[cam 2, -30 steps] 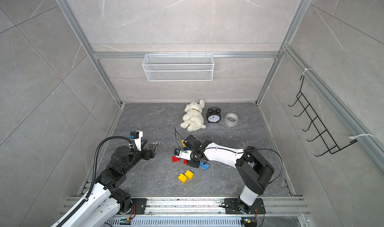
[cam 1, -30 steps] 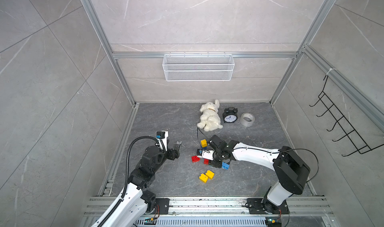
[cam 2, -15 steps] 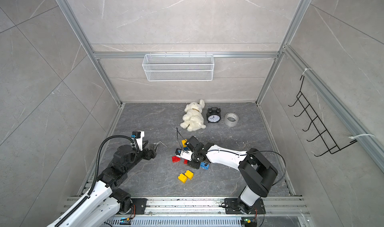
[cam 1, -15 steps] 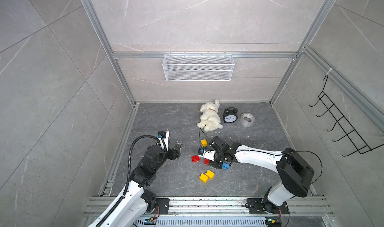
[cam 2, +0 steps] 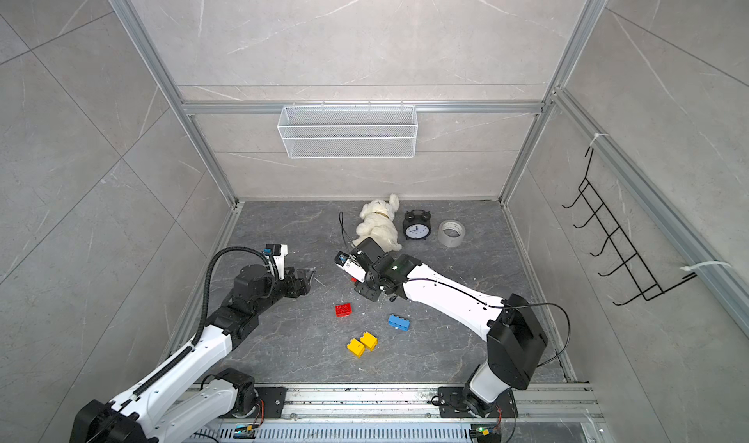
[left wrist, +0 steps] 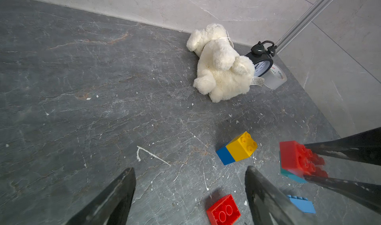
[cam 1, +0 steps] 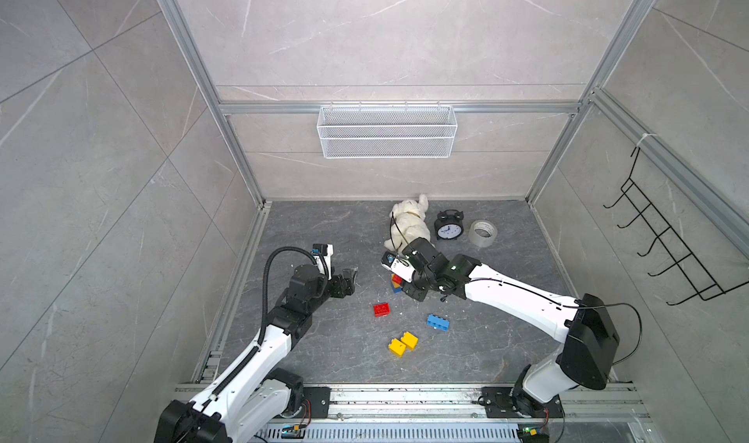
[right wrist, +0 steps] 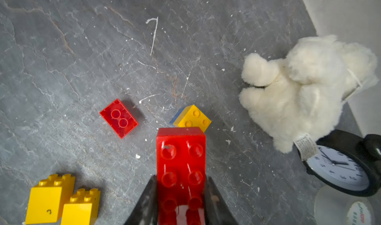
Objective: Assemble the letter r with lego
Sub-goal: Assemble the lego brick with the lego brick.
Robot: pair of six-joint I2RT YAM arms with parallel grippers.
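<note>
My right gripper (right wrist: 181, 177) is shut on a red lego brick (right wrist: 181, 151). In the left wrist view a teal brick (left wrist: 292, 175) is stuck under that red one. Just beyond it, a yellow brick joined to a blue one (cam 1: 398, 286) stands upright on the floor. A loose red brick (cam 1: 381, 309) lies studs down between the arms. A blue brick (cam 1: 437, 322) and two yellow bricks (cam 1: 402, 343) sit nearer the front. My left gripper (cam 1: 349, 276) hovers open and empty to the left of the bricks; in its wrist view (left wrist: 190, 168) the loose red brick lies on the floor between the fingers.
A white plush toy (cam 1: 407, 222), a black alarm clock (cam 1: 448, 228) and a tape roll (cam 1: 482, 233) stand at the back of the floor. A wire basket (cam 1: 387, 132) hangs on the back wall and a hook rack (cam 1: 664, 254) on the right wall.
My right gripper has moved up and toward the back with the red brick in it. The left arm has barely shifted.
</note>
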